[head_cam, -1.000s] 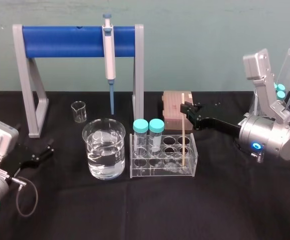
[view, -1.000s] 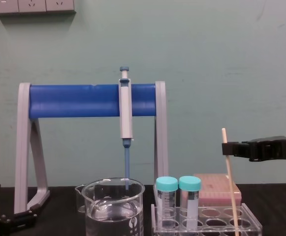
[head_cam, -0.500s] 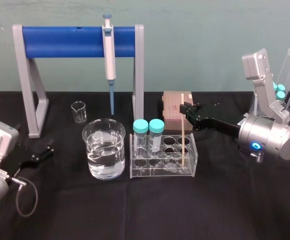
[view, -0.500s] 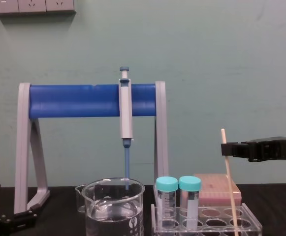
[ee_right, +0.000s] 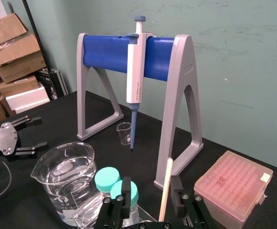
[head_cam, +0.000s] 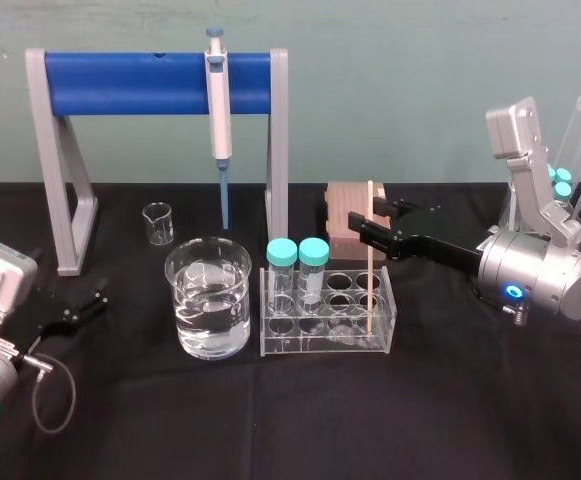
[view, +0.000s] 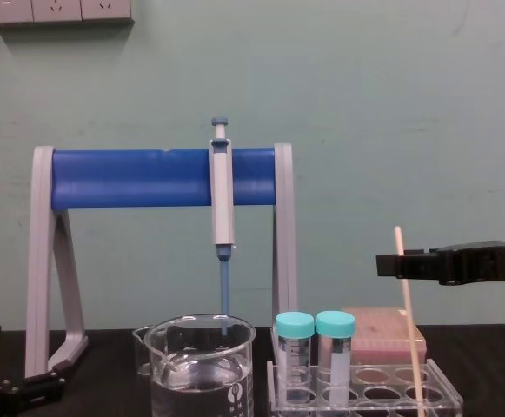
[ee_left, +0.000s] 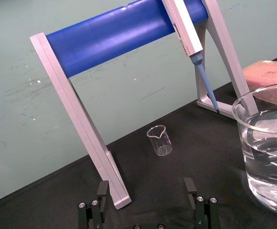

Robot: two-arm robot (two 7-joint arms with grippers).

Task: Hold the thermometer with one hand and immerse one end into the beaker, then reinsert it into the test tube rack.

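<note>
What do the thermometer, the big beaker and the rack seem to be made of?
Thermometer: matte opaque pale cream rod, maybe wood or plastic; unclear which. Beaker: glossy, see-through, water visible through the wall, likely glass. Test tube rack: clear flat plates with bright edges, likely acrylic. The right gripper has its fingers open either side of the thermometer.

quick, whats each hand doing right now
Left hand: open, empty, parked.
Right hand: open, straddling the thermometer, not gripping it.
</note>
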